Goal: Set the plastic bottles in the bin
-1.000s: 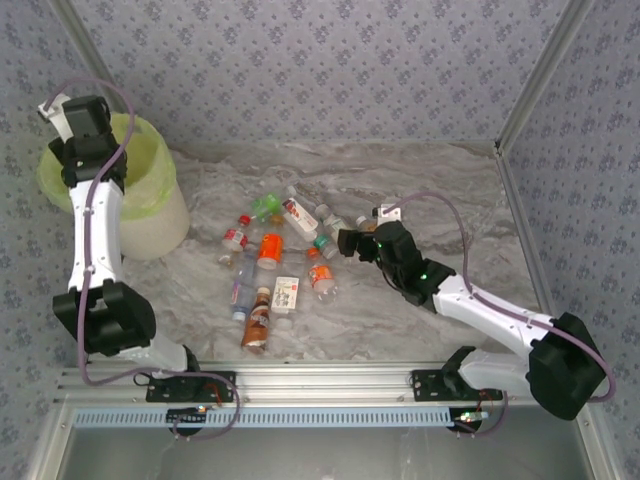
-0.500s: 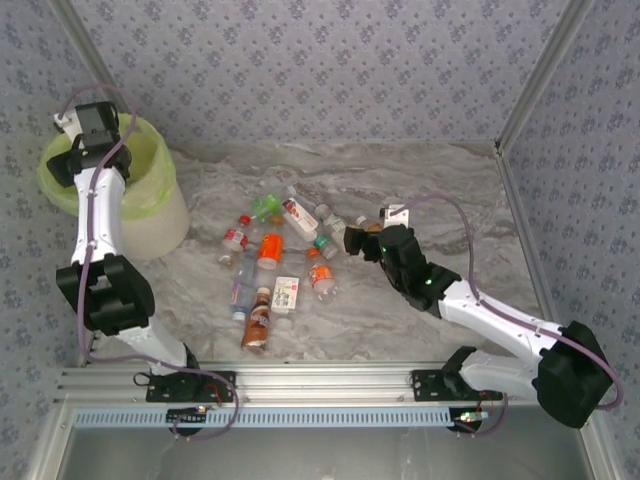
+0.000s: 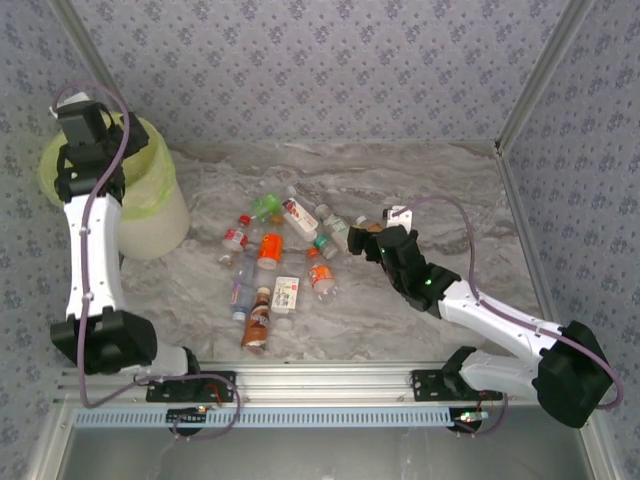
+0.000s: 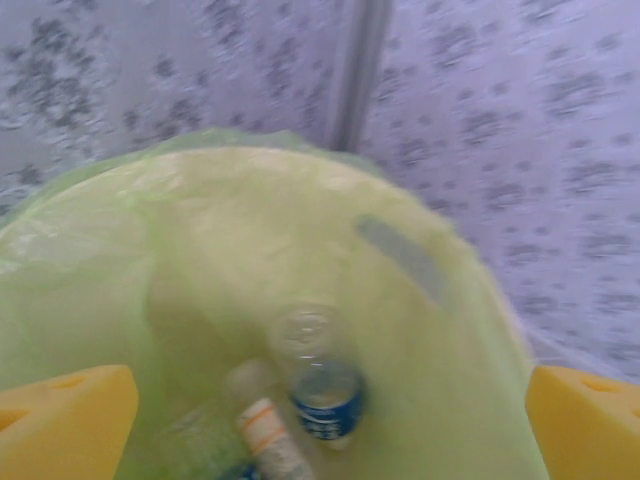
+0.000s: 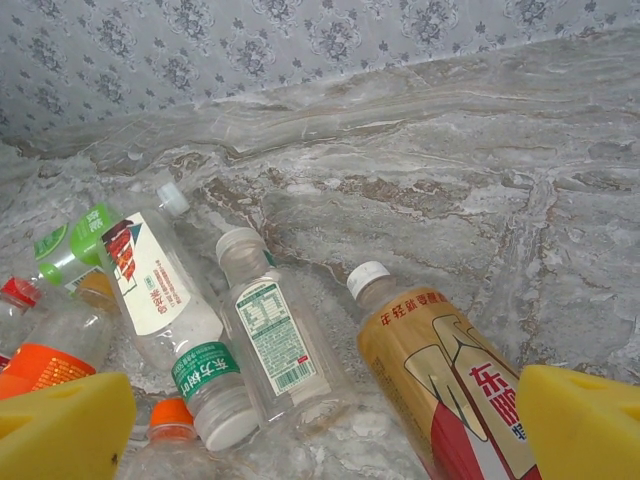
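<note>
We find the small clear plastic bottles [image 3: 280, 260] lying on their sides in a loose cluster at the middle of the table, well apart from the tall round white bin [image 3: 165, 220]. The bin has a yellow-green bag liner and stands at the far left corner. At least two bottles lie at the bottom of the liner, among them a blue-labelled bottle [image 4: 325, 400] and one with an orange-striped label [image 4: 265, 435]; both are blurred.

The left fingers [image 4: 60, 420] hang above the bin mouth, spread wide and holding nothing. The right fingers [image 5: 60, 425] are likewise released and empty, and hover low over the right end of the cluster.

Under them lies a bottle [image 5: 440, 380] with a white cap, whose amber-gold label bears large red Chinese characters beginning 东. Beside it lies a clear bottle with a white and green printed label [image 5: 275, 345]; its print is too small to read. Touching that one is a bottle with a green band [image 5: 200, 372] that reads 东方树叶.

The table [image 3: 450, 190] has a grey-veined marble pattern. Pale lilac walls with a floral print [image 3: 330, 60] enclose it behind and at both sides, joined by metal corner posts [image 3: 540, 70]. A metal rail [image 3: 330, 380] runs along the near edge.
</note>
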Controlling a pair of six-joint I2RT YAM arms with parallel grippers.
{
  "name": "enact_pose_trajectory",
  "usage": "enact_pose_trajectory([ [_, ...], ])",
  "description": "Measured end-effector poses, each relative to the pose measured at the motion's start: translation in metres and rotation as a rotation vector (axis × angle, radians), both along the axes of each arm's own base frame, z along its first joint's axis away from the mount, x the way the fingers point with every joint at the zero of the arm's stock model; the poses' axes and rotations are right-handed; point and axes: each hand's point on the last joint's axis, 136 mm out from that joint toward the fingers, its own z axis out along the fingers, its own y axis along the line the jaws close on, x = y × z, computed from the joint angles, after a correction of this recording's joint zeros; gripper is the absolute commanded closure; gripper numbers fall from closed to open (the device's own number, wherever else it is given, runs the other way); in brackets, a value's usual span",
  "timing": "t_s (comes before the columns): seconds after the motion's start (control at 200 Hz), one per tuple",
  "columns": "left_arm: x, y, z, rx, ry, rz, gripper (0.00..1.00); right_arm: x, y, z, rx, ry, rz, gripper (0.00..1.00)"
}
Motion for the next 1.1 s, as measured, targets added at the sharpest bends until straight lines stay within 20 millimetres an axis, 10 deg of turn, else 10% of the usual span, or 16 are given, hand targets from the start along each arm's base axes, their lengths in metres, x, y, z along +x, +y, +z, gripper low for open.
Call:
enact_pose_trajectory([
  [0.285, -0.021, -0.075, 0.019, -0.097, -0.149, -0.243, 0.01, -0.001, 0.004, 0.000, 0.010, 0.007, 0.024, 0.00],
  [0.83, -0.063, -0.236, -0.044, -0.231, -0.031, -0.806, 0.00, 0.002, 0.010, 0.016, 0.040, -0.017, 0.036, 0.00],
  [1.099, -0.061, -0.263, -0.104, -0.138, 0.176, -0.883, 0.01, 0.000, 0.008, 0.023, 0.054, -0.033, 0.036, 0.00],
])
